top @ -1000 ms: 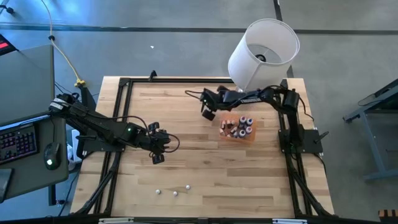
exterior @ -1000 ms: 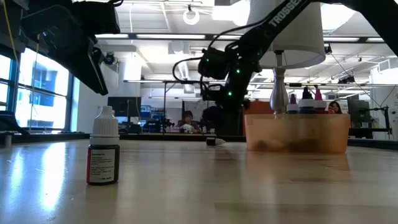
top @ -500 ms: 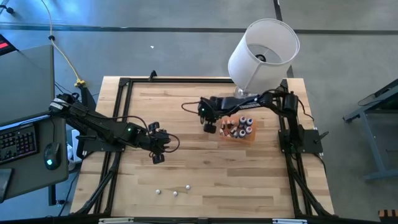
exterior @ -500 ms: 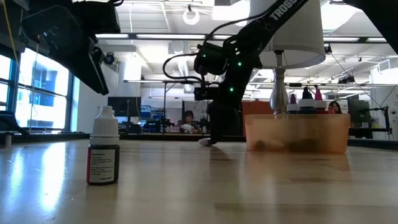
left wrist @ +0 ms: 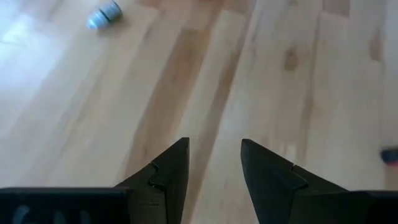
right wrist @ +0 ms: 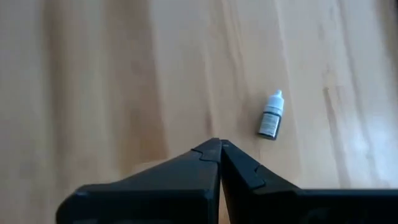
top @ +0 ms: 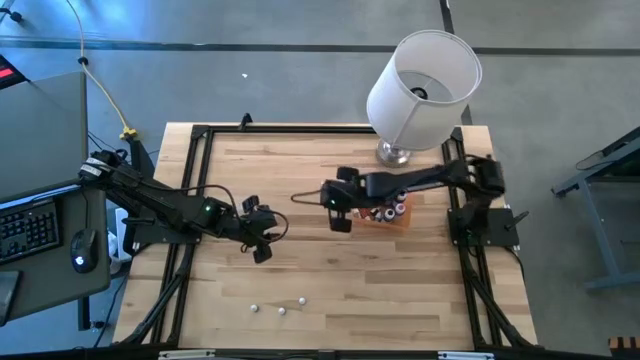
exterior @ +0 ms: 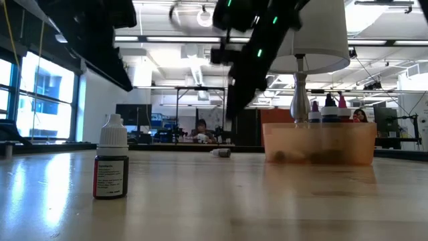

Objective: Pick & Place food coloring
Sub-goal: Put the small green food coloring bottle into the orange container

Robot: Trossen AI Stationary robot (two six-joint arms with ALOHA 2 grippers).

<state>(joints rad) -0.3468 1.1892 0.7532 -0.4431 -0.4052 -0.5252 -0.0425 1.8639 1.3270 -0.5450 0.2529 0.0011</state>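
While the wooden table point(top: 300, 170) is spanned by both arms, the right gripper point(top: 340, 222), its fingers pressed together and empty, is seen beside the orange tray point(top: 398, 221), and the left gripper point(left wrist: 214, 163), fingers spread and empty, is held over bare wood. The next loose food coloring bottle point(right wrist: 271, 117) is best approached squarely from above and pinched at mid-body. More capped bottles point(exterior: 327, 107) are held upright in the tray, while three others point(top: 279, 308) are left near the table's front edge.

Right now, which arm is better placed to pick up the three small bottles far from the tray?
Left. The left hand is open and nearer to the three bottles. The right hand is shut and sits near the orange tray, farther from them.
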